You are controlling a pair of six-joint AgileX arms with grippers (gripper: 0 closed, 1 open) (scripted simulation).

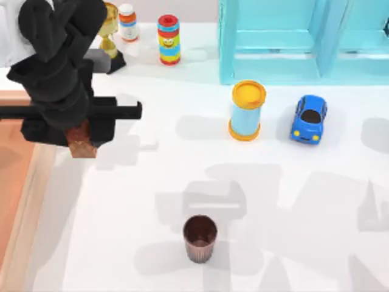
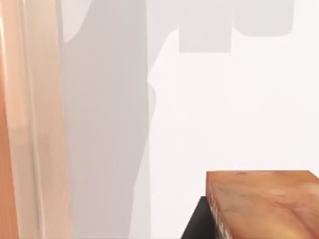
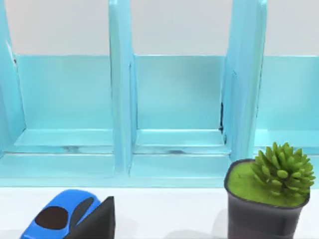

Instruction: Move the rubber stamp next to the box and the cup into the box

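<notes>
Holding the rubber stamp (image 1: 82, 145) clamped in my left fingers (image 1: 83, 141) just beside the box (image 1: 27, 201) wall (cup (image 1: 200, 238) waiting mid-counter), I judged a level, gentle lowering best.

Reddish-brown rubber stamp (image 1: 81, 142), dark brown ribbed cup (image 1: 200, 238) with a paler pinkish base, tan-walled box (image 1: 27, 207), blue cylinder (image 1: 246, 112) with a yellow lid, white counter (image 1: 273, 201).

Reddish-brown rubber stamp (image 1: 81, 141) held aloft beside box (image 1: 24, 201); dark ribbed cup (image 1: 200, 238) upright on table.
</notes>
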